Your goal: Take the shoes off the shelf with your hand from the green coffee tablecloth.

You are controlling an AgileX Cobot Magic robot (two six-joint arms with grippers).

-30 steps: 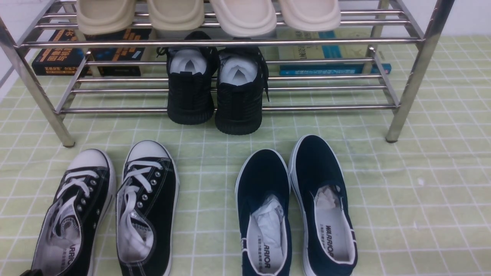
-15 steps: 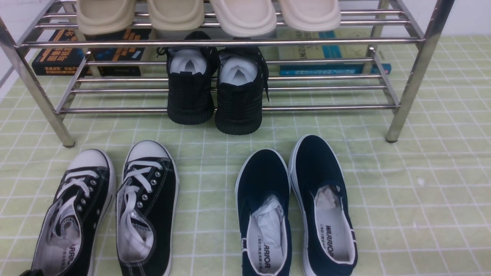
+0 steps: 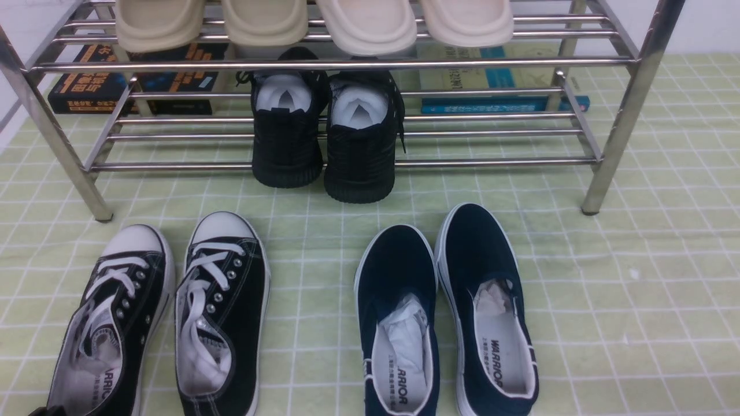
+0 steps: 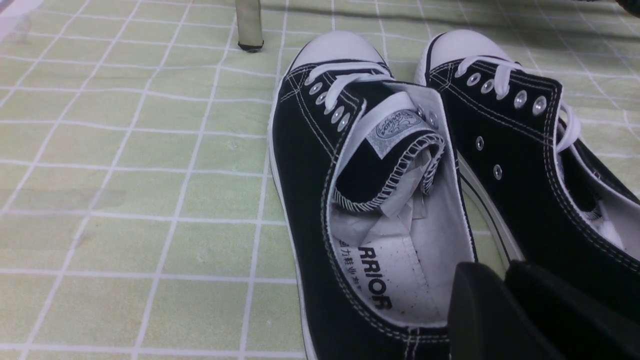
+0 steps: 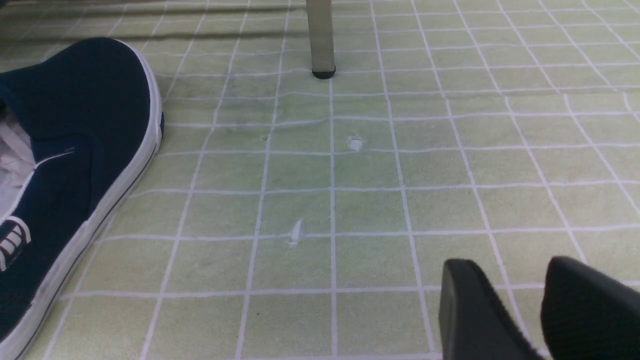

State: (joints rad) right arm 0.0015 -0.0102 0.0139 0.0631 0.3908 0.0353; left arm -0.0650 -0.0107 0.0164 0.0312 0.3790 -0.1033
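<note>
Black canvas shoes lie side by side on the green tablecloth, toes toward the shelf, left of navy slip-ons. Black knit sneakers occupy the lower tier, beige slippers the upper; books lie behind. Left wrist view: the left gripper, fingers nearly together and grasping nothing, hovers over the left shoe's heel. Right wrist view: the right gripper, fingers slightly parted and empty, over bare cloth beside a slip-on; a shelf leg stands beyond.
</note>
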